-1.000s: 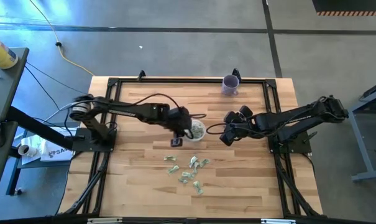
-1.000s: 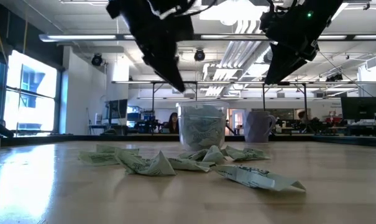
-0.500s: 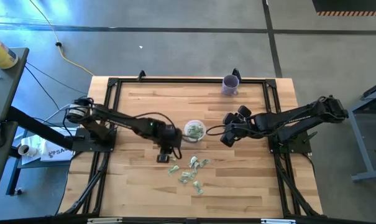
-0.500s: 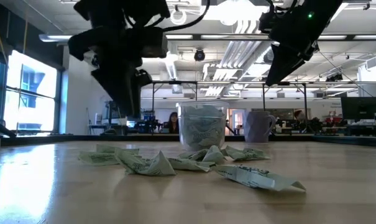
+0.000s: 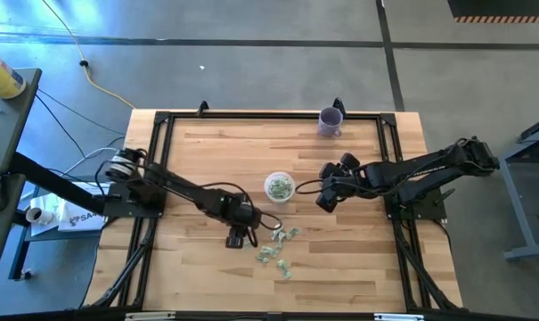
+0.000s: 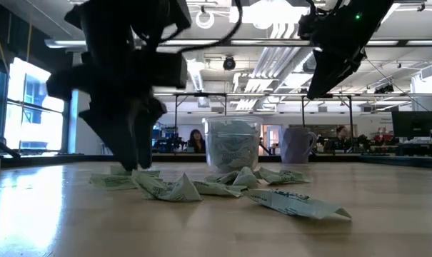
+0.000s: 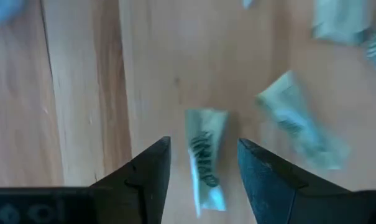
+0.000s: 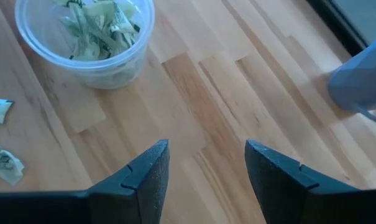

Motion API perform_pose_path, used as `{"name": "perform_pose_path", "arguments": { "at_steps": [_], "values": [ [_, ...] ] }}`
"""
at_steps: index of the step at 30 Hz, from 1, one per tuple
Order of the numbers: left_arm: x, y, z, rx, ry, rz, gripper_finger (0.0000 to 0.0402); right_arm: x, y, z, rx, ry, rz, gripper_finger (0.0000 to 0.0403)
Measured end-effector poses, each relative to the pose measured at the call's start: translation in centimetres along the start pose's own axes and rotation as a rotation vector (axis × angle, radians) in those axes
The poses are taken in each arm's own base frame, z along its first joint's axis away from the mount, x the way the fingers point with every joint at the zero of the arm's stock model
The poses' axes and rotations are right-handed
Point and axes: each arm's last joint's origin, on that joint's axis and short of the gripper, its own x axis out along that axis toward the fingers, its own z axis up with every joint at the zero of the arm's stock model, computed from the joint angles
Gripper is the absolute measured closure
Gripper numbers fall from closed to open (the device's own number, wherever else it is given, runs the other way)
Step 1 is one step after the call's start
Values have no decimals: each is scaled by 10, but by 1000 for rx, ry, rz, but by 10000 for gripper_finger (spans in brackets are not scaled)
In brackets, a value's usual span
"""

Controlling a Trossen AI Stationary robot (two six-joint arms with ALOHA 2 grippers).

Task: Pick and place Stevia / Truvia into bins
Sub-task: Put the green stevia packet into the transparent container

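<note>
Left claw (image 5: 238,239) low over the bench (image 5: 198,169), at the near-left edge of the loose packets (image 5: 276,245). Fingers spread wide, nothing held. In the left wrist view the claw (image 7: 203,165) straddles one packet (image 7: 205,167): it lies flat on the wood between the two fingertips, lengthwise along the gap, touching neither that I can see. A second packet (image 7: 296,127) lies tilted just beyond the one fingertip, more at the far edge of that view, blurred.

Low view: left claw (image 6: 133,153) down at bench level, its tips at the left end of the packet heap (image 6: 201,187). Whether they touch the wood, cannot tell.

Cup (image 5: 280,187) stands upright, beyond the left claw and to its right, apart from it. Clear wall, already holding several packets. In the low view the cup (image 6: 232,148) sits behind the heap, packets visible through its side.

Right claw (image 5: 326,198) hangs above the bench just right of the cup, clear of it. Fingers wide apart, empty. Right wrist view: claw (image 8: 206,165) over bare wood, cup (image 8: 85,37) ahead of it with green-white packets inside; two stray packets (image 8: 1,134) off to one side of the claw.

Purple cup (image 5: 330,121) well beyond the right claw, near the far bench edge. It shows at the margin of the right wrist view (image 8: 362,84).
</note>
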Motion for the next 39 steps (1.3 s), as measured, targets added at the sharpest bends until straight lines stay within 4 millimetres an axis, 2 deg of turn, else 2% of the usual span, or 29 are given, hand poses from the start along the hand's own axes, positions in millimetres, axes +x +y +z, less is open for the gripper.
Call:
{"name": "perform_pose_path", "arguments": {
  "at_steps": [3, 8, 11, 18, 20, 22, 25, 29, 32, 34, 36, 39],
  "values": [
    [12, 2, -2, -7, 45, 9, 181, 0, 0, 0, 20, 7, 11, 201],
    [19, 5, -3, -10, 76, 10, 194, 0, 1, 0, 29, 11, 17, 203],
    [20, 8, -3, -13, 81, 12, 235, 0, 0, 0, 46, 3, 6, 201],
    [14, 27, -1, -21, 78, 30, 378, 0, -1, 1, 51, -33, -39, 207],
    [8, 37, -1, -31, 85, 71, 381, 0, -1, 3, 59, -61, -57, 210],
    [-3, 49, 4, -38, 73, 115, 367, -1, -1, 5, 70, -90, -70, 213],
    [-36, 68, 20, -41, -6, 153, 356, -1, -1, 7, 79, -125, -97, 218],
    [-74, 92, 40, -24, -136, 187, 382, 0, -6, 10, 93, -151, -144, 224],
    [-94, 110, 56, -4, -283, 139, 382, 4, -12, 13, 91, -143, -167, 227],
    [-94, 121, 61, -1, -345, 77, 377, 7, -17, 16, 84, -135, -178, 226],
    [-85, 129, 69, -3, -408, 44, 370, 9, -22, 18, 77, -127, -196, 225],
    [-65, 134, 71, -12, -388, -1, 373, 12, -28, 21, 72, -122, -214, 226]
  ]
}}
